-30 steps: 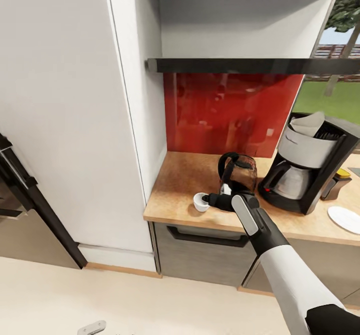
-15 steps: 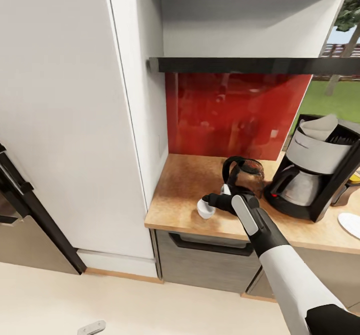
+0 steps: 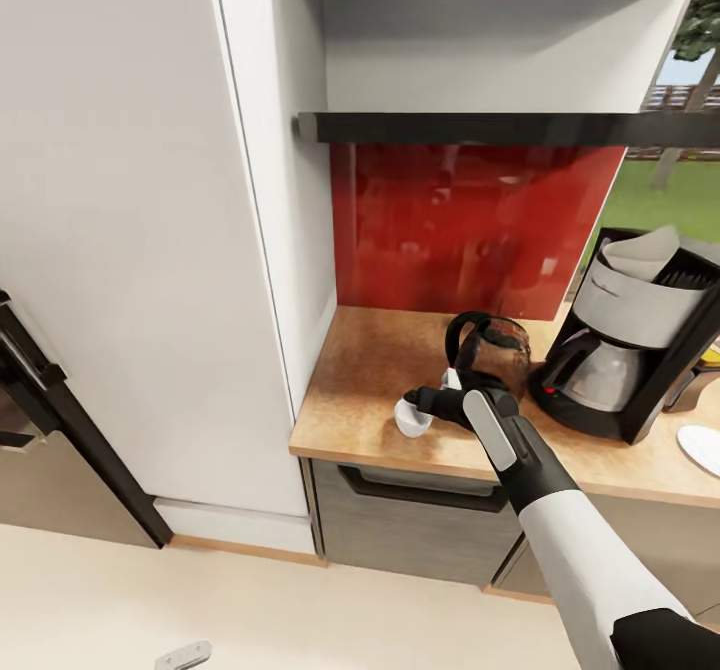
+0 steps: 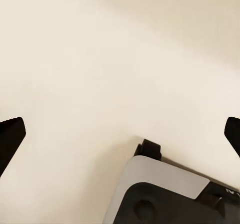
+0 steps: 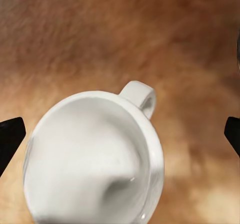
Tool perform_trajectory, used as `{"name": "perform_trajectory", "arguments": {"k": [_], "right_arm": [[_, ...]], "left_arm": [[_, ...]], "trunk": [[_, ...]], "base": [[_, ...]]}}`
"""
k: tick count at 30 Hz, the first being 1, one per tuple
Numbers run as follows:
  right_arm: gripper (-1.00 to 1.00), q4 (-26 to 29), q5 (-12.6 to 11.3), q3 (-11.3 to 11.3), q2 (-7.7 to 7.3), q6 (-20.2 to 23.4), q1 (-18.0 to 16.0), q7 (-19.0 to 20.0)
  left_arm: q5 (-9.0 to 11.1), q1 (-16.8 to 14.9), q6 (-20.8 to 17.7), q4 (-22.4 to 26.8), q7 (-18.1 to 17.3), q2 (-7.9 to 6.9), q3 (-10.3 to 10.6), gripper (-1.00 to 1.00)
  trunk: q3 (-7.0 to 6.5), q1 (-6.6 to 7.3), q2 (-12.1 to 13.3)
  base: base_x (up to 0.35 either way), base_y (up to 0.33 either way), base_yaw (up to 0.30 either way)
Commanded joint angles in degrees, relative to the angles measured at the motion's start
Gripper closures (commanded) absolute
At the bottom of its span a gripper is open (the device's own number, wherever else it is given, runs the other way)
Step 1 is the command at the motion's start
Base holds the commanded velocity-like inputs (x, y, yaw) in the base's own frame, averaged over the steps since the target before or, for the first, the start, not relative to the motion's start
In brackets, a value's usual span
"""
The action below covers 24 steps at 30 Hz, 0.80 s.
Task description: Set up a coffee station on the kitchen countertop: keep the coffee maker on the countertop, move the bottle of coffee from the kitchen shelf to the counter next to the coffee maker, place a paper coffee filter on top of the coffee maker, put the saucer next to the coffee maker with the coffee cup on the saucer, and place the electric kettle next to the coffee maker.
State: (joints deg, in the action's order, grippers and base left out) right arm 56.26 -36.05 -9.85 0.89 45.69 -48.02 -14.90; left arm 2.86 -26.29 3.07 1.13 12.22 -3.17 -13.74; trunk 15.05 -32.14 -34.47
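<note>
Overhead first, head camera: the right arm reached forward over the countertop [image 3: 360, 390], and the right gripper [image 3: 415, 405] sat at the coffee cup [image 3: 407, 417], near the counter's front edge. The cup looked tilted, with the black fingers over its rim; whether they pinched the rim could not be told from this angle. Just behind the arm stood the electric kettle [image 3: 490, 345], dark and see-through, and right of it the coffee maker [image 3: 625, 340] with the white paper filter [image 3: 640, 253] lying in its top basket. A bit of the saucer [image 3: 700, 448] showed on the counter at the picture's right edge, well apart from the cup. Something yellow and dark peeked out behind the coffee maker, too hidden to name. The dark shelf [image 3: 500, 128] ran along the wall above a red backsplash [image 3: 450, 220].

Left wrist camera: the left gripper [image 4: 120, 134] was spread wide, both fingertips at the picture's edges with nothing between them, above pale floor [image 4: 100, 58] and a grey piece of the robot's base [image 4: 165, 194].

Right wrist camera: the cup [image 5: 95, 159] lay close between the widely parted fingertips, its handle pointing away from the camera, the brown counter surface [image 5: 125, 33] beyond. The fingers [image 5: 10, 136] touched no part of the cup here, so the grasp read as released.
</note>
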Motion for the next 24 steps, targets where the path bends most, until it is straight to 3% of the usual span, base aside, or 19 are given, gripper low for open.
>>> {"name": "perform_trajectory", "arguments": {"k": [1,6,10,24], "right_arm": [[-1.00,0.0,-0.6,-0.1,-0.03,0.1,-0.1,-0.6],[-1.00,0.0,-0.6,-0.1,-0.06,0.1,-0.1,-0.6],[-1.00,0.0,-0.6,-0.1,-0.02,0.1,-0.1,-0.6],[-1.00,0.0,-0.6,-0.1,0.06,0.1,0.0,-0.6]], "left_arm": [[0.3,-0.1,0.3,-0.1,0.1,0.00,-0.1,-1.00],[0.3,0.0,0.3,-0.1,0.1,0.00,-0.1,-1.00],[0.3,0.0,0.3,-0.1,0.1,0.00,-0.1,-1.00],[0.3,-0.1,0.3,-0.1,0.1,0.00,-0.1,-1.00]], "trunk": [[0.32,-0.24,-0.5],[1.61,-1.33,-2.5],[1.97,-1.33,-2.5],[2.07,-1.33,-2.5]], "base": [[0.000,0.000,0.000],[0.000,0.000,0.000],[0.000,0.000,-0.012],[0.000,0.000,-0.086]]}}
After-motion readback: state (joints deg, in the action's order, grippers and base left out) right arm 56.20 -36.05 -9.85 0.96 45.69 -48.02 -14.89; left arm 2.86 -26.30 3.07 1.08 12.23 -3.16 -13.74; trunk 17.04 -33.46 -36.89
